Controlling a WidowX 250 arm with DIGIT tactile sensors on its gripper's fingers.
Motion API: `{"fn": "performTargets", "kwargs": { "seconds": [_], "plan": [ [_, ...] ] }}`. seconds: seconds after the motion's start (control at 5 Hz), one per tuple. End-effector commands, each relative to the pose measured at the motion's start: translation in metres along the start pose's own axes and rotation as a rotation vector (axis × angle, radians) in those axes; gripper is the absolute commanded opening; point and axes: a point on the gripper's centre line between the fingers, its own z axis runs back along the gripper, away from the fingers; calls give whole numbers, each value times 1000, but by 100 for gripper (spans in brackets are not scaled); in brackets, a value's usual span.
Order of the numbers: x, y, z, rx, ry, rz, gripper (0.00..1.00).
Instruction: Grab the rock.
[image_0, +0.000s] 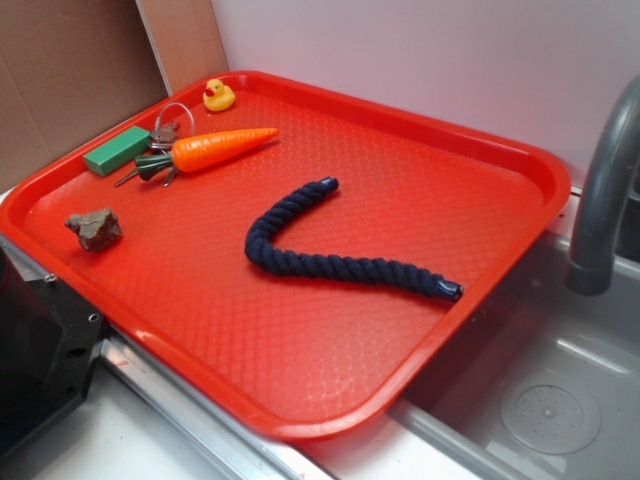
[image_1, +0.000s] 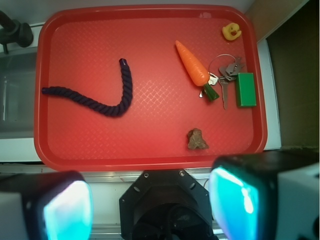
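The rock (image_0: 96, 229) is a small jagged grey-brown lump on the red tray (image_0: 330, 330), near its left edge. In the wrist view the rock (image_1: 197, 139) lies near the tray's near right corner. My gripper (image_1: 150, 205) hangs high above the tray's near edge, over the robot's black base (image_1: 165, 205). Its two fingers (image_1: 65, 207) stand wide apart with nothing between them. The gripper itself is out of the exterior view.
On the tray lie a dark blue rope (image_0: 330, 255), an orange toy carrot (image_0: 215, 150), keys (image_0: 163, 133), a green block (image_0: 116, 150) and a yellow duck (image_0: 218, 95). A sink (image_0: 540, 400) with a grey faucet (image_0: 605, 180) is to the right.
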Motion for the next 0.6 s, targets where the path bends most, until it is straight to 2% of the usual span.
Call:
{"fn": "performTargets", "kwargs": {
  "seconds": [0.0,0.2,0.4],
  "plan": [
    [0,0,0,0,0,0,100],
    [-2,22,-49,61,97,29,100],
    [-7,43,-99,42,126,6,100]
  ]
}}
